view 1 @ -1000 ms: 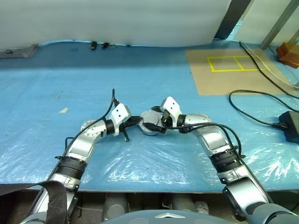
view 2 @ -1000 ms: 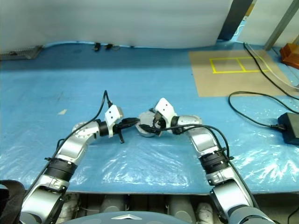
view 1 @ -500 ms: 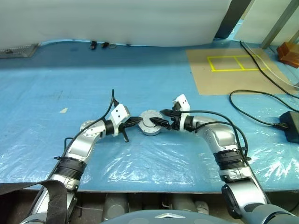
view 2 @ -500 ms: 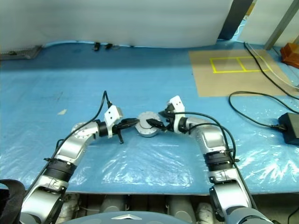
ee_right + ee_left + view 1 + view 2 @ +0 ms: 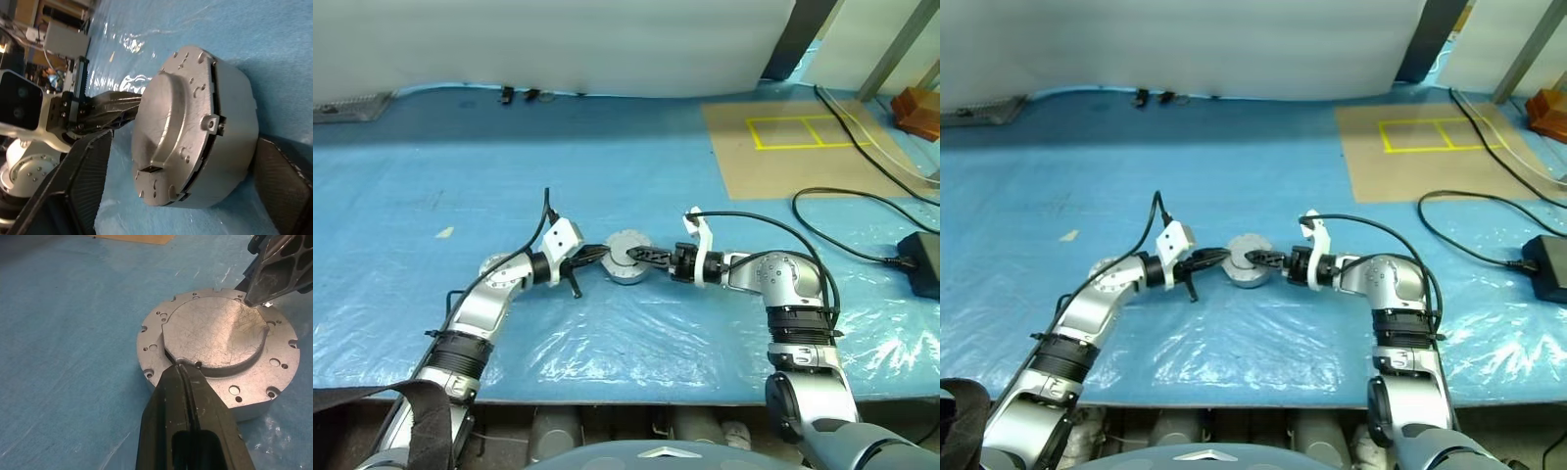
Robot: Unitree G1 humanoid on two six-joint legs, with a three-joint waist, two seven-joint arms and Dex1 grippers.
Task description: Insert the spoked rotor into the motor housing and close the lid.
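One blue plastic-covered tabletop point(image 5: 607, 176) spreads under two robot arms. Between the two tools sits one round silver motor assembly, the lid point(image 5: 215, 333) closed flat on the motor housing point(image 5: 230, 147). The left tool point(image 5: 598, 257) is pinched fully shut, empty, its tip touching the lid's edge. The right tool point(image 5: 643, 257) stands wide, one finger on each side of the housing, gripping nothing. One black power brick point(image 5: 922, 262) lies well to the right tool's outer side.
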